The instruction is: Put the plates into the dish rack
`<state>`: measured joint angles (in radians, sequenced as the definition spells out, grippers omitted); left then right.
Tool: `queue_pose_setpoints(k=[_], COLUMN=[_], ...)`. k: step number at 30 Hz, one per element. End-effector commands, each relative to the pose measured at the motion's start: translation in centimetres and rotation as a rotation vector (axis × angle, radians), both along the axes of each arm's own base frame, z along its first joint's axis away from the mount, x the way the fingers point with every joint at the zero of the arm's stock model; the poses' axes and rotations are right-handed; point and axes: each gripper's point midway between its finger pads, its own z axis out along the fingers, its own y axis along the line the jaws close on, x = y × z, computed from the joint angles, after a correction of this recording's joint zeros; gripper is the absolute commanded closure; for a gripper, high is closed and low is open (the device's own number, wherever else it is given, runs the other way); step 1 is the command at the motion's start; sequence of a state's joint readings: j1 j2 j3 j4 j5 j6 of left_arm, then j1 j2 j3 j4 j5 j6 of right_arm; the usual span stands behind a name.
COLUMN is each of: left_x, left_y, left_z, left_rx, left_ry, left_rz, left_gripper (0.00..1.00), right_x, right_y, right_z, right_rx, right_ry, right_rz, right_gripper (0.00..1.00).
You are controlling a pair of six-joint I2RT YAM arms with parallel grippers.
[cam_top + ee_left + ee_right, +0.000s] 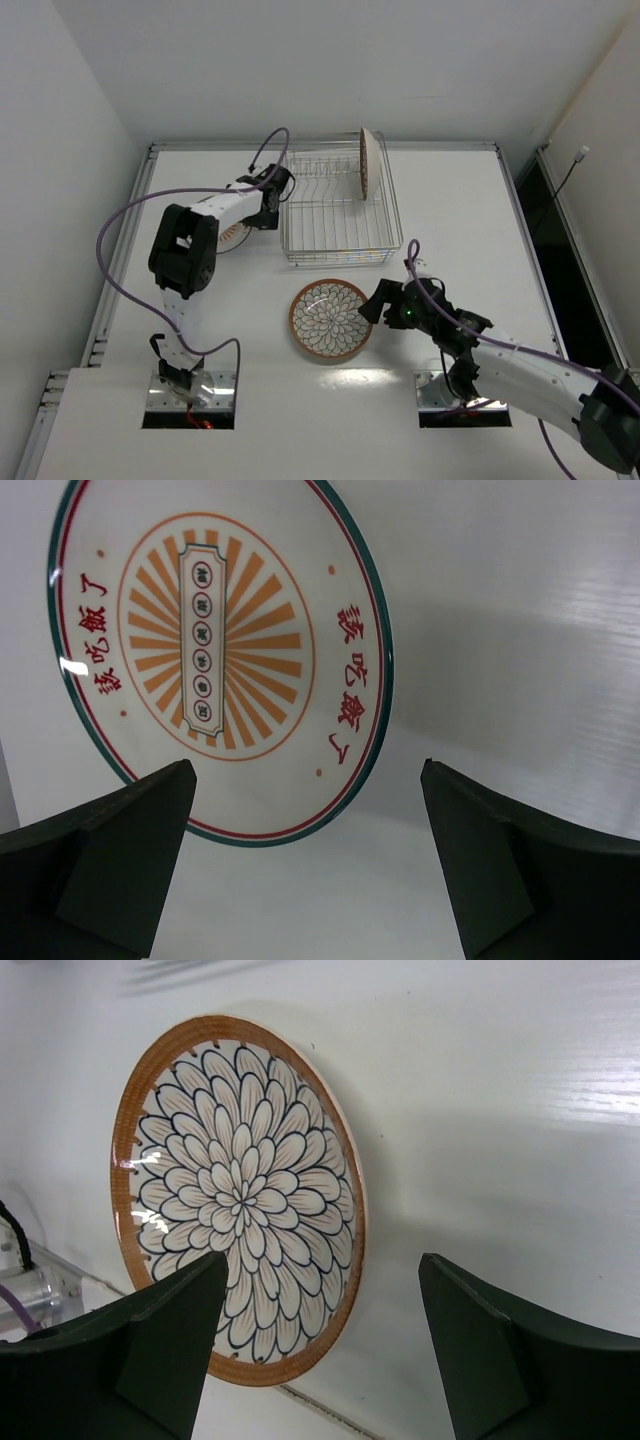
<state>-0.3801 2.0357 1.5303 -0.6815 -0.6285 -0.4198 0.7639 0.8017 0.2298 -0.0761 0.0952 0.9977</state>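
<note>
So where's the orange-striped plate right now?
In the top view the plate lies on the table, left of the dish rack, under the open left hand.

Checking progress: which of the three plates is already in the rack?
The plate standing on edge at the rack's far right. The flower-patterned plate lies flat in front of the rack, the orange-striped plate flat to its left.

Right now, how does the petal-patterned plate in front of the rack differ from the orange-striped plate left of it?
The petal plate has a broad brown rim; the striped plate, thin green and red rim lines. The petal plate shows dark-outlined petals; the striped plate, orange rays and red characters. The petal plate faces the right pincer; the striped plate, the left pincer. Both lie flat on the table, unheld.
</note>
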Motion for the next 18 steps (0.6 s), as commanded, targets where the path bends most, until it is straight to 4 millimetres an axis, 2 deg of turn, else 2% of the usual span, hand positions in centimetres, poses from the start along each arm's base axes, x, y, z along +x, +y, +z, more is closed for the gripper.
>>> queue_pose_setpoints(k=[1,7,8,11,14,15,17,18], left_x=[0.5,0.2,0.1,0.0,-0.4,0.0,-0.1,0.2], left_y=[0.0,1.4,2.1,2.5,3.0,2.9,3.3,3.1], left_z=[0.0,-1.3,-1.6,-1.8,-2.9,-2.6,-3.4,-3.1], left_rx=[0.038,0.131,0.151,0.177,0.219,0.215,0.247,0.243], left_ry=[0.007,0.033,0.043,0.045,0.079,0.068,0.088,0.078], left_rz=[-0.025,0.004,0.025,0.033,0.038,0.039,0.044,0.045], left_gripper=[0.04,0.04,0.04,0.04,0.04,0.04,0.07,0.08], right_x=[0.2,-0.2,0.0,-0.2,-0.2,-0.2,-0.2,-0.2], right_y=[-0.2,-0.1,-0.3,-0.3,-0.3,-0.3,-0.3,-0.3], right_z=[0.2,0.0,0.0,-0.1,0.1,0.1,0.2,0.2], right_rx=[-0.002,-0.006,-0.006,-0.001,-0.001,-0.001,0.001,0.001], right_ry=[-0.037,-0.039,-0.039,-0.037,-0.048,-0.048,-0.049,-0.049], right_rz=[-0.003,0.025,0.016,0.023,0.029,0.029,0.029,0.029], right_gripper=[0.25,0.25,0.25,0.25,0.25,0.25,0.25,0.25])
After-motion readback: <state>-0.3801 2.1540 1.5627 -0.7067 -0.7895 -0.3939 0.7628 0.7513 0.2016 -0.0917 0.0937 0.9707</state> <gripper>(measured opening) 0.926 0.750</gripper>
